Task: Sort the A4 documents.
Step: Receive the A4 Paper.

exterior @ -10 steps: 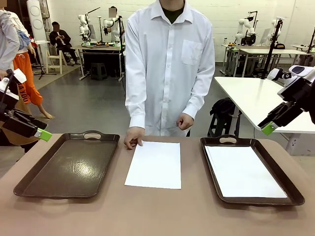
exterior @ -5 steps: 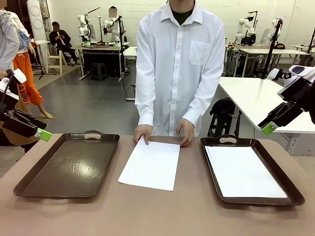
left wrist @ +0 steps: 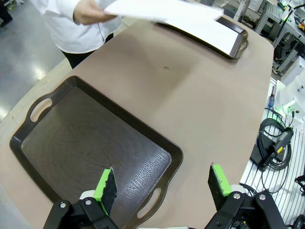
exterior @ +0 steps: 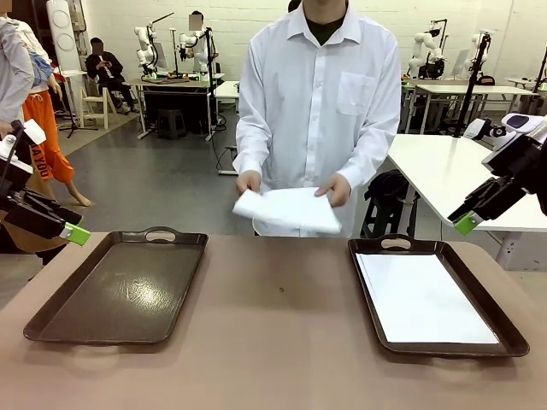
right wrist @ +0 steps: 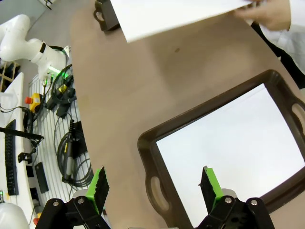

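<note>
Person's hands (exterior: 249,181) hold one of the A4 documents (exterior: 288,209) in the air over the desk's (exterior: 273,342) far edge. Right tray (exterior: 511,335) already has white sheets (exterior: 423,299) (count unclear); left tray (exterior: 51,318) bare. Left gripper (left wrist: 162,183) and right gripper (right wrist: 152,185): fingers spread, gripping nothing. Sorting looks partway, held sheet unplaced.

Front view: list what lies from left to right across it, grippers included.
Left gripper → empty tray → paper sheets held up in the person's hands → tray with white paper in it → right gripper.
</note>
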`<state>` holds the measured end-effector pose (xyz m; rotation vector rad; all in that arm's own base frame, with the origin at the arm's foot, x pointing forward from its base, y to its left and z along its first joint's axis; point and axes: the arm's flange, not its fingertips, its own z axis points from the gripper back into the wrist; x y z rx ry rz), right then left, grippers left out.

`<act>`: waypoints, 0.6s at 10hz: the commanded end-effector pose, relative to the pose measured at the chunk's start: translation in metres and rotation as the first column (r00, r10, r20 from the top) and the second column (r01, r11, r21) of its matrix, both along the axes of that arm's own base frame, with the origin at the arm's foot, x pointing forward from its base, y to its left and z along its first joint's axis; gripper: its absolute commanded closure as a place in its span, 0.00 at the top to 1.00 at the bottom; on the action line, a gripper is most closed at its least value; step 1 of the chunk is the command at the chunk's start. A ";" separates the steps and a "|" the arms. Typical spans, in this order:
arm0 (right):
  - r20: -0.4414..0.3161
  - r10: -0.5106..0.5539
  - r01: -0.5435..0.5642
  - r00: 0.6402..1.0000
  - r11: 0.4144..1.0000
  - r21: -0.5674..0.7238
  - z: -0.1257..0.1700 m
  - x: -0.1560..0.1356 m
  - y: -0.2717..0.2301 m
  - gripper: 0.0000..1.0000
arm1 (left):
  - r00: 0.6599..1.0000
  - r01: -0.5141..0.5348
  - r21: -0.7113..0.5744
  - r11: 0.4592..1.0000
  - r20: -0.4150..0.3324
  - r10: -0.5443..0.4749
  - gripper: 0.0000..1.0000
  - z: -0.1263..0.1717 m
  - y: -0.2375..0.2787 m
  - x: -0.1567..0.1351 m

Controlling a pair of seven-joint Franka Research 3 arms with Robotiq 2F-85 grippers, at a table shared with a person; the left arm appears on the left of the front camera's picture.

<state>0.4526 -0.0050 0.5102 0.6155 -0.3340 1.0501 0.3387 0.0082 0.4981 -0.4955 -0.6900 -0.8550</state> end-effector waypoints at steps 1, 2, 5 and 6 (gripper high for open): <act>0.002 0.000 0.000 1.000 1.000 0.000 0.001 -0.001 0.000 1.00 | 1.000 0.013 -0.014 1.000 0.014 -0.013 1.00 -0.003 0.002 0.001; 0.002 0.000 0.000 1.000 1.000 0.000 0.001 -0.001 0.000 1.00 | 1.000 0.013 -0.014 1.000 0.014 -0.013 1.00 -0.003 0.002 0.001; 0.002 0.000 0.000 1.000 1.000 0.000 0.001 -0.001 0.000 1.00 | 1.000 0.013 -0.014 1.000 0.014 -0.013 1.00 -0.003 0.002 0.001; 0.002 0.000 0.000 1.000 1.000 0.000 0.001 -0.001 0.000 1.00 | 1.000 0.013 -0.014 1.000 0.014 -0.013 1.00 -0.003 0.002 0.001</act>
